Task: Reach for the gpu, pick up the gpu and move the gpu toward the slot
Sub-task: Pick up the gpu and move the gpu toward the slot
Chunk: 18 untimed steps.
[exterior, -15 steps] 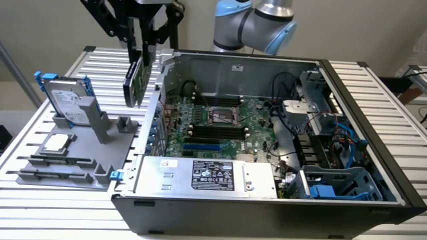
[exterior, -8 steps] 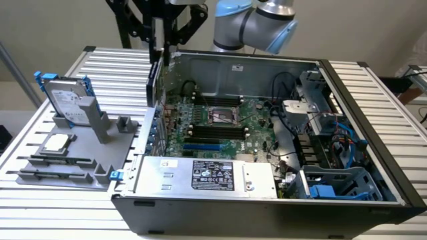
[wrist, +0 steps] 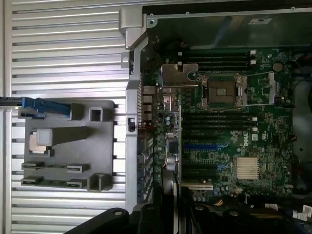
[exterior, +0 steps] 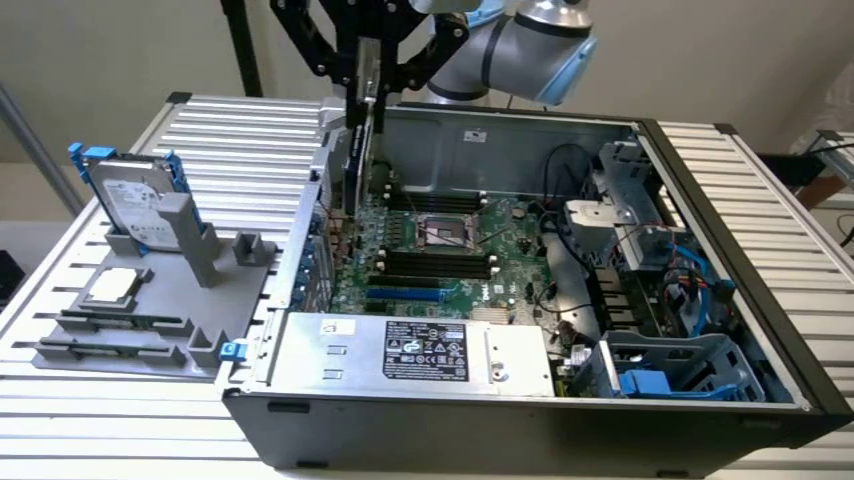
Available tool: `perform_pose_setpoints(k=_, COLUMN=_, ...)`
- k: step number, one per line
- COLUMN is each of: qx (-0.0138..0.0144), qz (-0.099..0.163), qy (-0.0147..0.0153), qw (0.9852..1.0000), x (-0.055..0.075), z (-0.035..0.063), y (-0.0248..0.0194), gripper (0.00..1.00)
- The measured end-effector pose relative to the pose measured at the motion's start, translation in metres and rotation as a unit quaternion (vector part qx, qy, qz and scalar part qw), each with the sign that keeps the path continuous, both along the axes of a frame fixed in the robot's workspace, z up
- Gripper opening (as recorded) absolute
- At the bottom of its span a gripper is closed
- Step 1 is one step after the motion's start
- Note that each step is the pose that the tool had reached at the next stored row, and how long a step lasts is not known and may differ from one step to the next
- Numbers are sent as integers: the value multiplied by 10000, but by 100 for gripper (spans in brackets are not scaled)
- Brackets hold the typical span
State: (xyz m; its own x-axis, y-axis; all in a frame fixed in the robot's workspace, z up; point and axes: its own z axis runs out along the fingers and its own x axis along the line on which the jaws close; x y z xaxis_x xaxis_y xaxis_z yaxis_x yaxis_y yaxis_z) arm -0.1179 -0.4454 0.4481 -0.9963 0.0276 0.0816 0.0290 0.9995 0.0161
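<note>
My gripper (exterior: 366, 88) hangs over the open computer case (exterior: 747, 250), near its wall on the exterior view's left. It is shut on the gpu (exterior: 358, 150), a thin dark card that hangs upright and edge-on with its silver bracket at one end. The card's lower edge is above the green motherboard (exterior: 461, 250), clear of it. In the wrist view the gpu (wrist: 176, 200) runs as a narrow strip from my gripper (wrist: 168, 217) over the board. The long card slots lie below, among them a blue slot (wrist: 200, 146) and a white slot (wrist: 197, 186).
A grey holder (exterior: 134, 310) outside the case carries a silver hard drive in a blue frame (exterior: 134, 205) and a small square chip (exterior: 114, 285). Inside the case are the power supply (exterior: 414, 350), the open CPU socket (exterior: 447, 230), cables and a blue drive cage (exterior: 667, 370).
</note>
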Motion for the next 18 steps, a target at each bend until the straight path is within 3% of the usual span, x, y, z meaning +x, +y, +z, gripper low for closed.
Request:
perform_pose_setpoints(k=5, qx=0, qz=0, qy=-56, qw=10000, x=171, z=-4, y=33, gripper=26)
perform_pose_setpoints(k=12, qx=0, qz=0, qy=-223, qw=9998, x=328, z=-28, y=119, gripper=26)
perform_pose_setpoints(k=14, qx=0, qz=-1, qy=-237, qw=9997, x=386, z=-48, y=144, gripper=26)
perform_pose_setpoints(k=18, qx=-2, qz=1, qy=-238, qw=9997, x=524, z=-119, y=194, gripper=26)
